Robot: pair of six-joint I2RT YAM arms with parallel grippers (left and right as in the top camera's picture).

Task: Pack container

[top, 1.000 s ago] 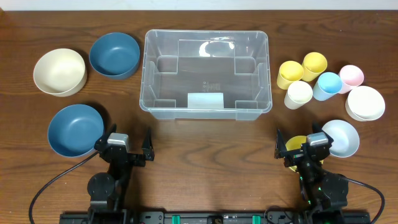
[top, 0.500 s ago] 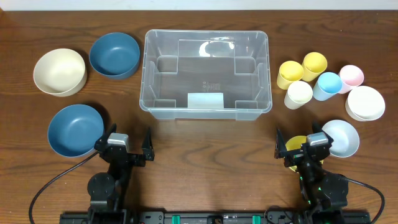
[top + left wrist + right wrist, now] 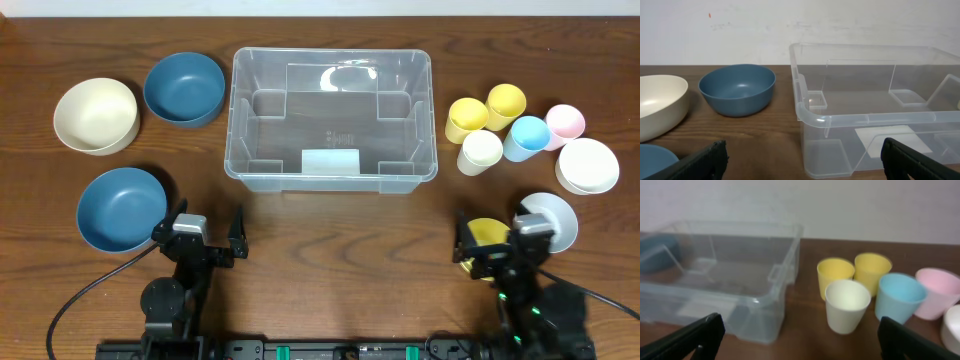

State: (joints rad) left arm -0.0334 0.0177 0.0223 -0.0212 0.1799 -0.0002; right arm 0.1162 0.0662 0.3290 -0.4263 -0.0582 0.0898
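Nothing packed yet: container (image 3: 331, 118) empty, bowls (image 3: 184, 88) and cups (image 3: 481, 152) outside, left gripper (image 3: 804, 145) and right gripper (image 3: 800, 321) both gaping

**Desk:** What is ahead of the black left gripper (image 3: 203, 235)?

**Photographer:** A clear, colourless container (image 3: 330, 53) with a white patch (image 3: 330, 161) on its floor. The table (image 3: 330, 225) is dark brown wood grain.

**Desk:** To that gripper's left?

**Photographer:** A near blue bowl (image 3: 121, 208), a far blue bowl (image 3: 184, 88) and a cream bowl (image 3: 95, 115).

**Desk:** Before the black right gripper (image 3: 500, 245)?

**Photographer:** A first yellow cup (image 3: 466, 119), a second yellow cup (image 3: 505, 101), a cream cup (image 3: 480, 152), a sky-blue cup (image 3: 526, 137) and a pink cup (image 3: 564, 121). To its right, a white bowl (image 3: 587, 165) and a bluish-white bowl (image 3: 555, 222).
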